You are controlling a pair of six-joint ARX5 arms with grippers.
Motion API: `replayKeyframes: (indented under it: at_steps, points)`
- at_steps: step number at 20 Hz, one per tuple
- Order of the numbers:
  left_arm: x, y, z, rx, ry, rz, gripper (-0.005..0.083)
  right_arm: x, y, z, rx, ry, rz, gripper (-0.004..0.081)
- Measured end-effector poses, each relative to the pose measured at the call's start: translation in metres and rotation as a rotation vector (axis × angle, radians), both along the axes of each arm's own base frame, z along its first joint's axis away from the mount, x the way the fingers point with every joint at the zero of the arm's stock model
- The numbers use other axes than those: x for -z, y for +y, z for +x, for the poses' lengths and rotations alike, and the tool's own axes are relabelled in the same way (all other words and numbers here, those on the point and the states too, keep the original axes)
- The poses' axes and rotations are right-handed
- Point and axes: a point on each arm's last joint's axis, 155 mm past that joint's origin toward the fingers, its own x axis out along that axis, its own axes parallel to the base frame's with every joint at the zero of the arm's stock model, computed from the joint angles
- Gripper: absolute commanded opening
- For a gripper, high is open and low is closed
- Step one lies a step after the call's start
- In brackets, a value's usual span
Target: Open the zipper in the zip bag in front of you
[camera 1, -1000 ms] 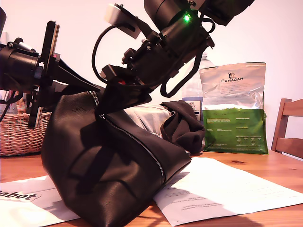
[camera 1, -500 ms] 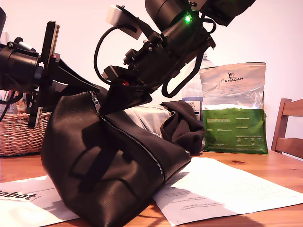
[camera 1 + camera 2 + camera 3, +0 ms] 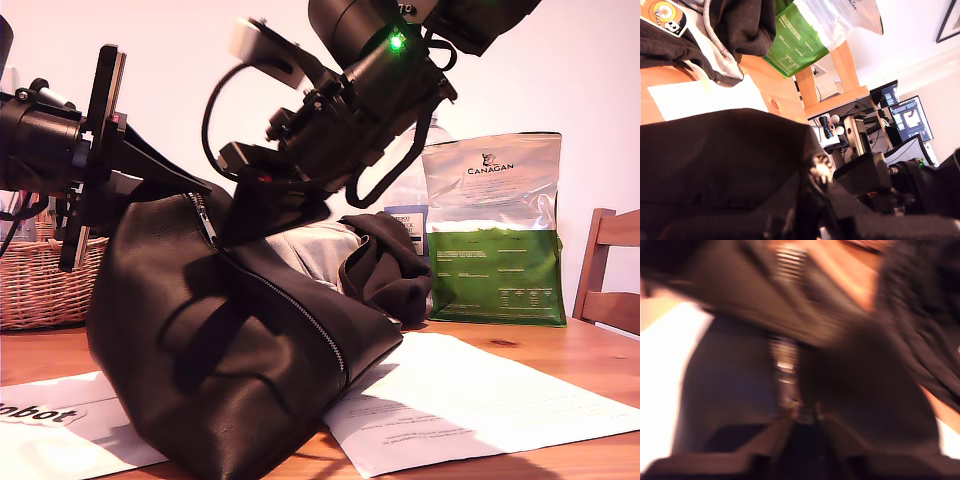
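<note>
Zipper (image 3: 290, 305) teeth run down the sloping top edge of the zip bag (image 3: 200, 370), which slumps on the wooden surface (image 3: 560, 350) at the exterior view's left, its high end lifted. My second pincer (image 3: 240, 222) sits at the upper end of that line. Over the last second it has shifted slightly toward the exterior view's right, and it is motion-blurred now. The second wrist view is too smeared to tell whether it grips the pull tab or is released. The visible closed teeth look as long as before, so I judge little opened yet. My first pincer (image 3: 165, 180) appears clenched on the bag's raised end, bracing it. Beyond lie dark garments (image 3: 385, 265), paper sheets (image 3: 470, 400) and a CANAGAN pouch (image 3: 495, 230).
</note>
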Motion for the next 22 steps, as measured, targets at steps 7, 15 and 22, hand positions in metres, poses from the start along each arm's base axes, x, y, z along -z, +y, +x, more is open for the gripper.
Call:
replayKeyframes:
  at_steps: [7, 15, 22]
  points:
    - [0.006, 0.004, 0.006, -0.043, 0.021, 0.017, -0.0024, 0.001, 0.005, -0.005, 0.012, -0.002, -0.01, 0.0199]
    - [0.013, 0.009, 0.01, -0.082, 0.044, 0.034, -0.0024, 0.003, 0.011, -0.012, 0.01, 0.013, -0.01, 0.0199]
    - [0.013, 0.009, 0.01, -0.085, 0.063, 0.025, -0.0024, -0.006, 0.016, -0.009, 0.006, -0.017, 0.021, 0.0199]
